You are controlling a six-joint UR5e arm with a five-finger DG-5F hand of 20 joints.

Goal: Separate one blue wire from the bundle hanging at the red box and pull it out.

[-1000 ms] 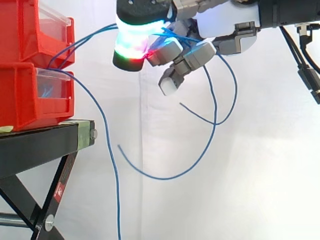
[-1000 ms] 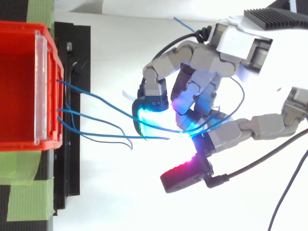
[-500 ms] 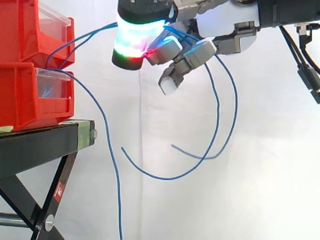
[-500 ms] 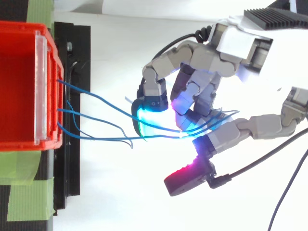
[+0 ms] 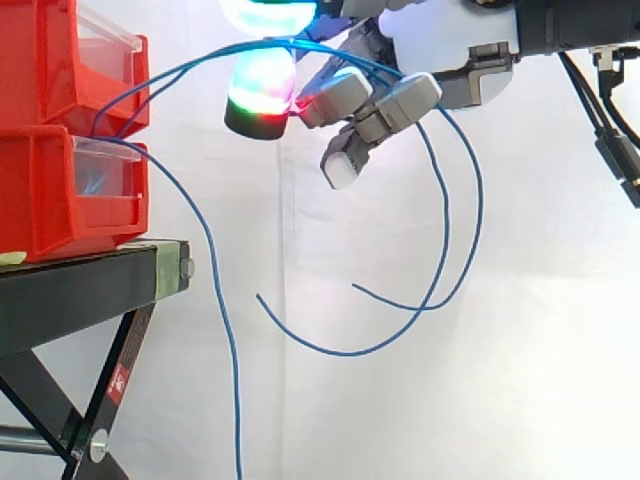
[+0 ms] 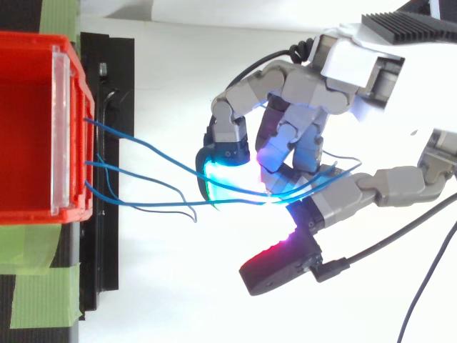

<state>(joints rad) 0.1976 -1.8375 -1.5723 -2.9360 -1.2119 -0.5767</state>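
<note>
The hand (image 5: 455, 75) comes in from the right at the height of the upper bin (image 5: 45, 60), well clear of the stand (image 5: 80, 290). Its fingers (image 5: 365, 110) are curled and closed on blue wires (image 5: 446, 235). In the side view, these strands rise from the gap between the upper bin and the lower bin (image 5: 40, 195) and pass between a thick glowing pad (image 5: 260, 100) and the bent fingers. They then drop behind the hand in two long loops that sweep back under it, with both free ends hanging in the air. In the top view the hand (image 6: 353, 64) has its fingers folded inward. Several strands run from the bin's front edge (image 6: 71, 128) across the gap and in between a cyan pad (image 6: 223, 179) and the fingers next to it. I cannot tell how many strands are actually pinched. One outer finger sticks out, its red-lit tip (image 6: 275, 261) touching nothing. A separate wire (image 5: 228, 350) leaves the lower bin and hangs straight down past the stand, off the bottom edge, free of the hand. In the top view it bends back toward the bin just short of the pads. Green tape (image 6: 36, 293) lies beside the stand.
</note>
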